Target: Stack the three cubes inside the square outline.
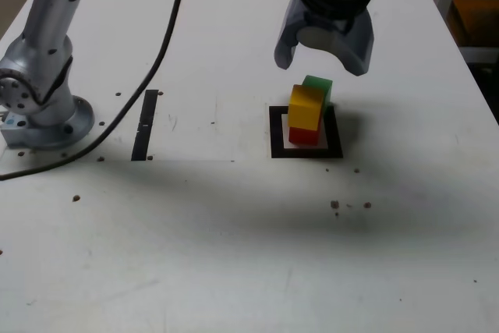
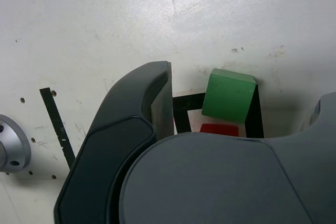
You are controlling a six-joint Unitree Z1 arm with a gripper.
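grey two-fingered claw (image 1: 325,42): jaws apart, raised | matte yellow cube (image 1: 306,107) on matte red cube (image 1: 304,136), presumably as stack base

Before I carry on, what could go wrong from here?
The yellow cube sits on the red cube, so a low pass by the open gripper could knock it off. The green cube is right beside them, partly over the black outline; reaching for it might bump the stack.
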